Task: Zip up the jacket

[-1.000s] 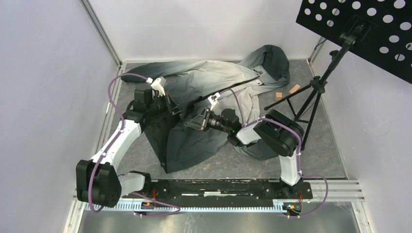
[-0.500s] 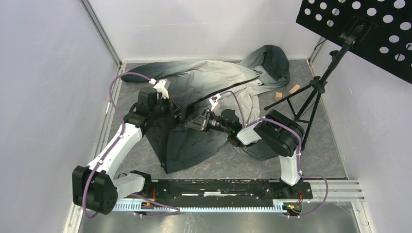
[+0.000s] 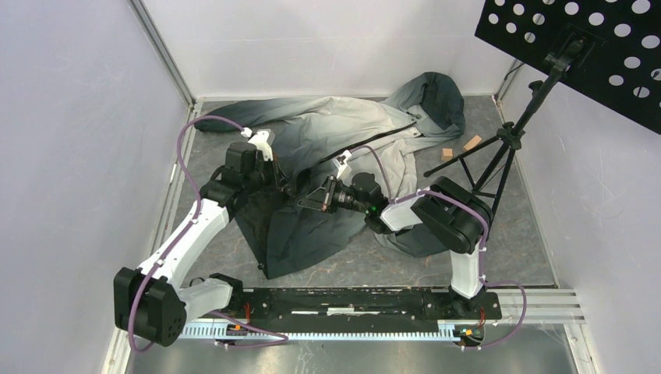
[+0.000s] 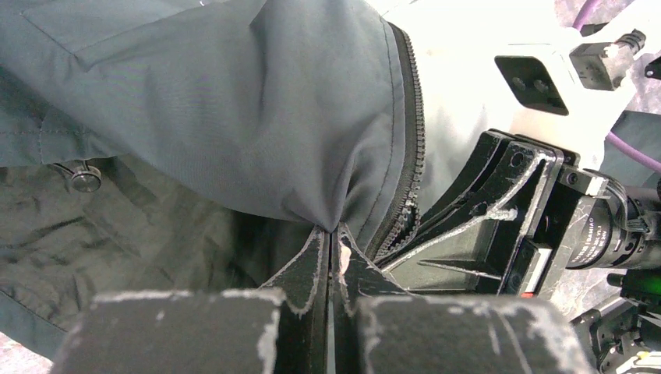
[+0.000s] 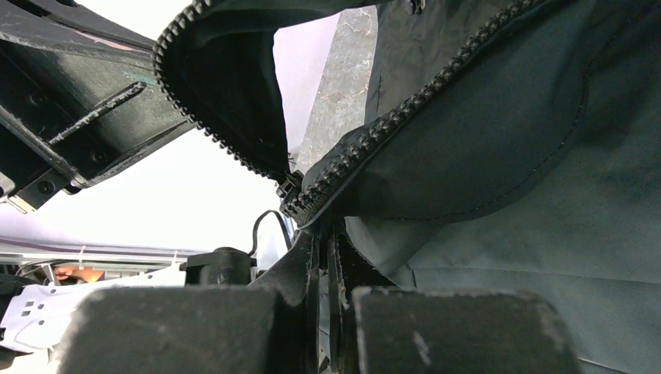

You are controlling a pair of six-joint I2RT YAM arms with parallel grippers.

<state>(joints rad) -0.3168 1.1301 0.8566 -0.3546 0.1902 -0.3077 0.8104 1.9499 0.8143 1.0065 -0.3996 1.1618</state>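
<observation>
Loosely spread on the marbled surface (image 3: pixel 514 234), the jacket (image 3: pixel 343 128) lies unzipped, its hood toward the far wall. At its open front, the left gripper (image 4: pixel 334 234) has its jaws pinching fabric just beside the zipper teeth (image 4: pixel 417 132). Facing it, the right gripper (image 5: pixel 327 234) has its jaws pinching the other zipper edge.

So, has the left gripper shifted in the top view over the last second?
Yes. The left gripper has slid slightly right, toward the tripod and the right gripper.
</observation>
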